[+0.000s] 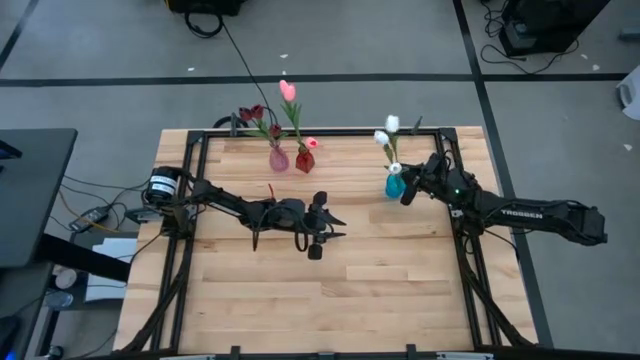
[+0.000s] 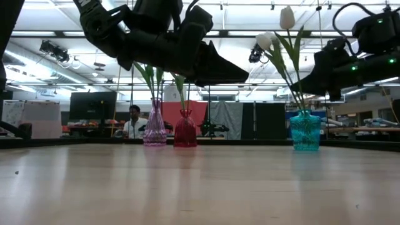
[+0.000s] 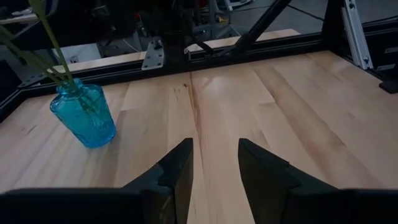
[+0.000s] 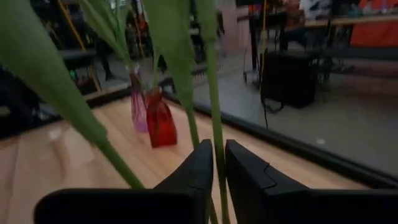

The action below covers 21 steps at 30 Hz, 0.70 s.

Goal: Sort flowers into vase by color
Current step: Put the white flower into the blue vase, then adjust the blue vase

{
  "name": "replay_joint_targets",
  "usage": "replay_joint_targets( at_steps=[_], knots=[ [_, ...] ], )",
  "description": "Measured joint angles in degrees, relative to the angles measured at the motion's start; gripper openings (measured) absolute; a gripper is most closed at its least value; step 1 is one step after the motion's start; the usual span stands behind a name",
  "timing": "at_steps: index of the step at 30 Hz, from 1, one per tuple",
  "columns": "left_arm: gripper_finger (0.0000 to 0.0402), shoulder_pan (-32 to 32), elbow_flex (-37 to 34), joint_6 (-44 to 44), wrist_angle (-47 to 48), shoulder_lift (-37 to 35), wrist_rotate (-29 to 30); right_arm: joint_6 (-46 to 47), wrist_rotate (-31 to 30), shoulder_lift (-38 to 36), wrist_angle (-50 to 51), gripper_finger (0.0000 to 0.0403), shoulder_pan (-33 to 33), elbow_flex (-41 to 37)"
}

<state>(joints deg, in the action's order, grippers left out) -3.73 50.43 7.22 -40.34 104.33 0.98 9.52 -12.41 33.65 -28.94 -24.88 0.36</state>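
Note:
Three vases stand near the table's far edge. A pink vase (image 1: 278, 158) holds dark maroon flowers (image 1: 252, 113), a red vase (image 1: 304, 160) holds pink flowers (image 1: 288, 90), and a blue vase (image 1: 395, 185) holds white flowers (image 1: 392, 124). My right gripper (image 1: 408, 190) sits right beside the blue vase at stem height, closed on a thin green stem (image 4: 214, 124). My left gripper (image 1: 325, 225) hovers open and empty over the middle of the table, pointing toward the table's right side. My right gripper has one flower's green stem (image 4: 216, 134) in the narrow gap between its two fingers (image 4: 199, 171). The fingers come in level from the table's right side and lie across the stem. The stem stands roughly upright above the blue vase; its head is outside the wrist view.
A black frame rail (image 1: 330, 131) runs round the table's edges and stands just behind the vases. The near half of the wooden top (image 1: 330, 300) is bare. A person (image 2: 133, 119) sits in the room far behind the table.

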Motion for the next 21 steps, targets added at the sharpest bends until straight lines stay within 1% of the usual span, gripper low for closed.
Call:
replay_joint_targets(
  at_steps=[3,7,10,13,16,18,21],
  knots=[
    [0.0133,0.0,0.0,-0.01,0.95,0.0,0.04,0.45,0.53,0.02,5.31,0.0071,0.0,1.51],
    [0.0133,0.0,0.0,-0.02,2.45,0.0,0.24,1.34,1.6,0.0,14.62,0.0114,0.0,5.05],
    [0.0133,0.0,0.0,-0.02,2.8,0.0,0.71,2.82,0.16,0.0,21.47,0.015,0.0,7.82],
    [0.0133,0.0,0.0,-0.03,2.83,0.0,0.71,2.97,-1.05,0.0,26.33,0.0175,0.0,10.26],
    [0.0133,0.0,0.0,-0.17,3.12,0.0,0.69,2.99,-2.42,0.0,29.86,0.0187,0.0,12.61],
    [0.0133,0.0,0.0,-0.17,3.5,0.0,0.67,3.24,-3.21,0.0,32.17,0.0188,0.0,13.99],
    [0.0133,0.0,0.0,-0.2,4.62,0.0,0.67,5.57,-5.36,0.0,38.21,0.0186,0.0,16.47]
  ],
)
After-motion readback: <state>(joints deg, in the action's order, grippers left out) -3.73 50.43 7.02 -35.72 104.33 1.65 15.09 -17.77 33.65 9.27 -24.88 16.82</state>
